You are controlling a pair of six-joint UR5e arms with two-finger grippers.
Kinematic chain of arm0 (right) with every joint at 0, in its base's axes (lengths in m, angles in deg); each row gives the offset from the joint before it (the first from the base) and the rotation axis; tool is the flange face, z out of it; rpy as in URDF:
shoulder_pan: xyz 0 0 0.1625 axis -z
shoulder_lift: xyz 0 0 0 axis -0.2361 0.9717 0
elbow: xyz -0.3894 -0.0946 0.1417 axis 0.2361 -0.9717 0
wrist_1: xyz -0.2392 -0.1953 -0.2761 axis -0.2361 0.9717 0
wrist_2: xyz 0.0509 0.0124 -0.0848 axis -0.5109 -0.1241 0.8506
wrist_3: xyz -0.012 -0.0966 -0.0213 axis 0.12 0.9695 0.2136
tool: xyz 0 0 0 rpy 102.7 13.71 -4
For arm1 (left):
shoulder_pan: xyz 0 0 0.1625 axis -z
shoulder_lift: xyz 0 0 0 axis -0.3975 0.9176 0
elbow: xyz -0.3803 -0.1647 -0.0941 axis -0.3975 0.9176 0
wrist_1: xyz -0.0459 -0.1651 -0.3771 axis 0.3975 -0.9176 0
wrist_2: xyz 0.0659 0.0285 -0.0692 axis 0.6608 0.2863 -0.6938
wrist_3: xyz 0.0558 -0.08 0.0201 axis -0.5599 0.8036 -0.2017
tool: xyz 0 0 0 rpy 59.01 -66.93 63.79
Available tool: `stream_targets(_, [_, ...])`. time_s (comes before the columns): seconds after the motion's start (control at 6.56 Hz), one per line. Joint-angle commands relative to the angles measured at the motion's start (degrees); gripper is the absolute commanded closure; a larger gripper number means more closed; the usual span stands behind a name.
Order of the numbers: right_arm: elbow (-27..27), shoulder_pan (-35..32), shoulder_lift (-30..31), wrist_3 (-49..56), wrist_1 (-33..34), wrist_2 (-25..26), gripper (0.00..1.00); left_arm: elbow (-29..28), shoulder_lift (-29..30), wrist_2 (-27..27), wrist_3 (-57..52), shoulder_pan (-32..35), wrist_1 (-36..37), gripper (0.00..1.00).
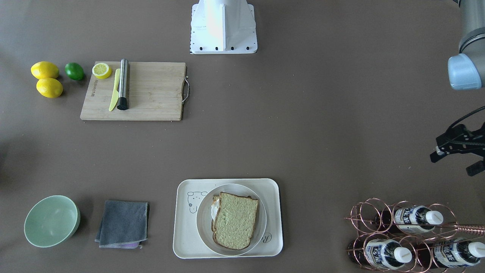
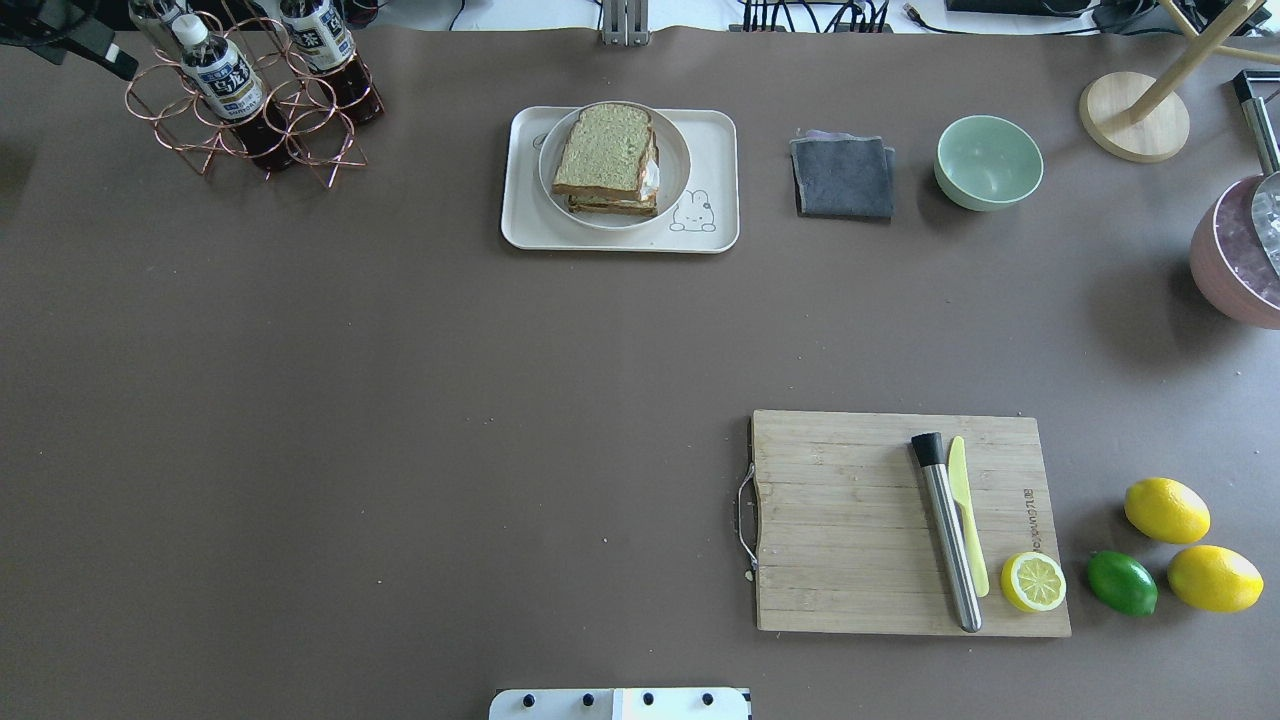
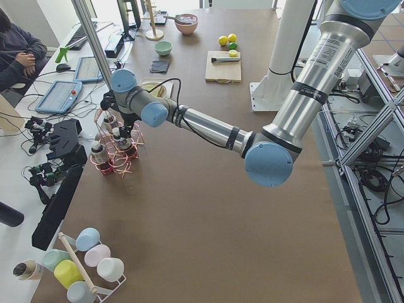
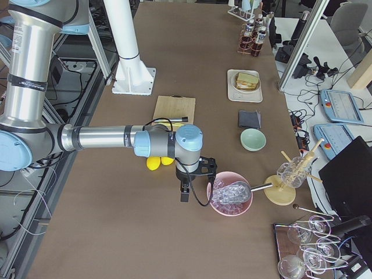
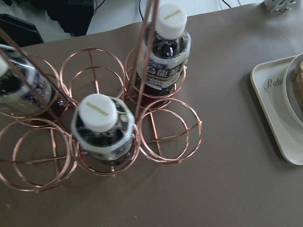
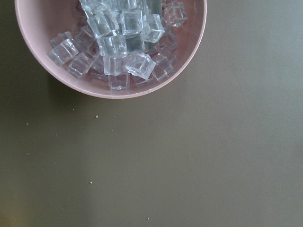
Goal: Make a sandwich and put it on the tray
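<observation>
**A:** Which step is this?

**B:** The last, I'd judge. The sandwich (image 1: pixel 235 220) sits on a plate (image 1: pixel 204 231) on the tray (image 1: pixel 185 235), midway along the surface's far edge. The next move only needs to leave it alone.

**A:** And the end effectors?

**B:** The left end effector (image 1: pixel 454 163) is spread and empty near the bottle rack (image 1: pixel 401 227). The right end effector (image 4: pixel 189 187) is beside the ice bowl (image 4: pixel 229 197), and it's open and empty.

**Materials and surface finishes**
The table (image 2: pixel 400 400) is covered in matt brown sheet. The tray (image 1: pixel 273 189) is finished in smooth matt cream, and the sandwich (image 1: pixel 235 220) bread is coarse and porous. The board (image 1: pixel 155 91) is grained wood, the rod (image 1: pixel 123 81) brushed metal, the knife (image 1: pixel 114 91) smooth plastic. The cloth (image 1: pixel 123 223) is soft grey fabric. The bowl (image 1: pixel 51 220) is finished in glossy green, and the rack (image 5: pixel 169 98) is made of shiny copper-coloured wire.
</observation>
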Motion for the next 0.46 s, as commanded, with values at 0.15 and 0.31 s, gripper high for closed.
stream_targets(0.15, [-0.01, -0.01, -0.15, 0.07, 0.0, -0.03, 0.0, 0.15, -3.66, 5.61, -27.03, 11.27, 17.41, 0.02])
stream_targets(0.31, [0.08, -0.01, -0.24, -0.02, 0.0, -0.03, 0.0, 0.93, -11.06, 9.65, -32.36, 11.9, 15.51, 0.02])
